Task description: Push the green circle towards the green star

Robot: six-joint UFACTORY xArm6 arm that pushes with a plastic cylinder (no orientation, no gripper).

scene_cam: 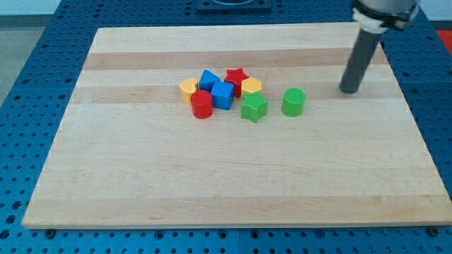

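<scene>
Now my tip (349,90) sits to the view's right of the green circle (294,101).
It holds nothing; the circle stands just right of the green star (253,107).

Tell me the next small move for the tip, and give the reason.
Probably bring my tip down toward the view's bottom a little, so it sits level with the green circle on its right side. The tip now stands apart from it, up and to the view's right, while the green star lies just left of the circle; a leftward push from there should close that gap.
</scene>
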